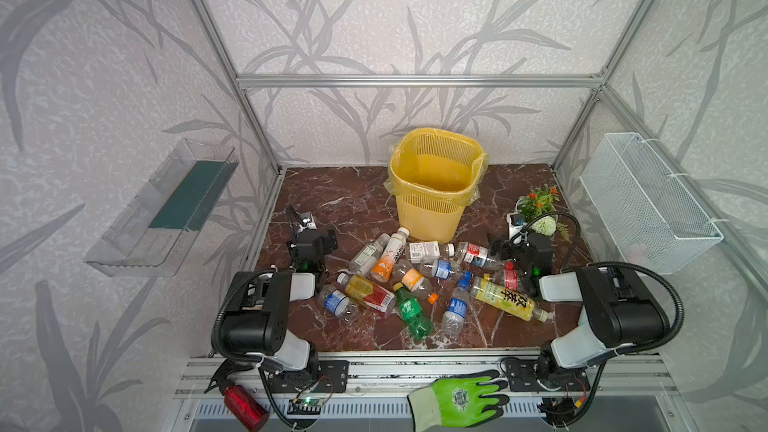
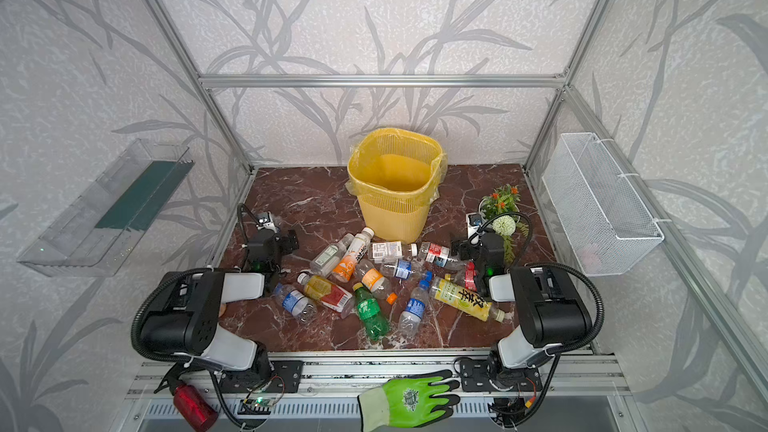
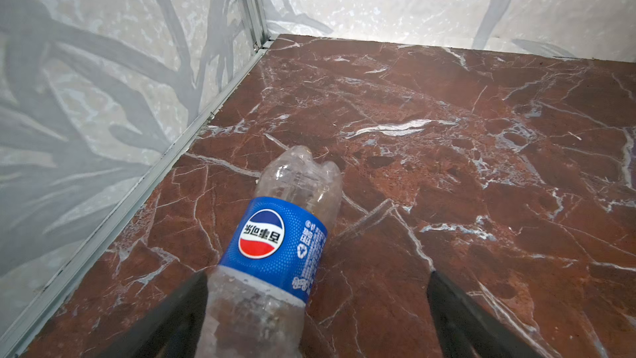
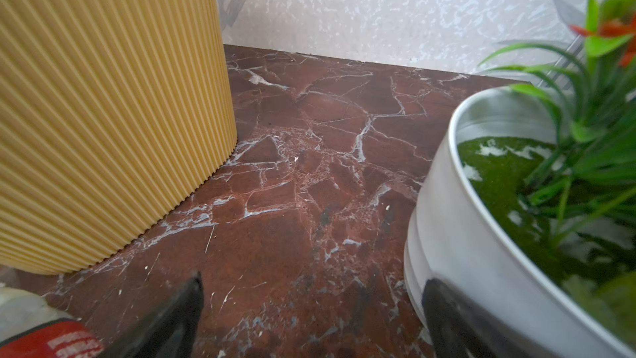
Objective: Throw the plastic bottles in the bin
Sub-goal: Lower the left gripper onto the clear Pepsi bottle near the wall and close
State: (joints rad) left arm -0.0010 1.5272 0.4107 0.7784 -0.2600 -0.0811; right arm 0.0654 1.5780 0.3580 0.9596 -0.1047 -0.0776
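Left wrist view: fingers (image 3: 165, 322) of the left gripper (image 3: 317, 272) blurred and cropped; clear plastic bottle with a blue label (image 3: 275, 246) lies between them, neck end out of frame. Right wrist view: outside one finger of the right gripper (image 4: 313, 277), a red-labelled clear bottle (image 4: 48, 340) shows only a blurred corner; white round pot (image 4: 447, 235) behind the other finger cropped; yellow ribbed plastic bin (image 4: 103, 115) cropped above its lower wall.

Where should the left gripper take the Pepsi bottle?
The Pepsi bottle lies flat, lengthwise between the fingers of the open left gripper. I'd come down from above and pinch across its round clear body, gripper side of the label.
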